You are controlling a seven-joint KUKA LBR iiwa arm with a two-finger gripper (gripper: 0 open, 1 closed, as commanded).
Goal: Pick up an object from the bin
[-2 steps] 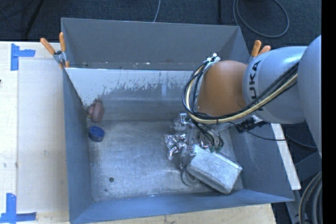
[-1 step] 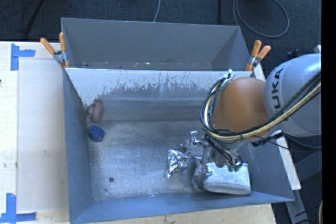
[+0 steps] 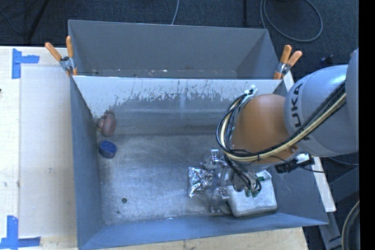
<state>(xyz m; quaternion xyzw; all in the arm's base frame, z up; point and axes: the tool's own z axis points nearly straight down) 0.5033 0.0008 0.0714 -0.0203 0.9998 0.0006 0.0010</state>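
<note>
My gripper (image 3: 221, 187) is low over the bin floor at the front right, under the orange wrist cover. A crumpled ball of silver foil (image 3: 199, 180) lies right against its left side. A pale grey rectangular block (image 3: 256, 200), like a sponge, lies on its right side, partly under the gripper body. Whether either one is gripped is hidden by the gripper body.
A blue round cap (image 3: 107, 149) lies on the floor at the far left. Just above it, a brownish rounded lump (image 3: 106, 123) rests against the left wall. The arm comes in over the right rim.
</note>
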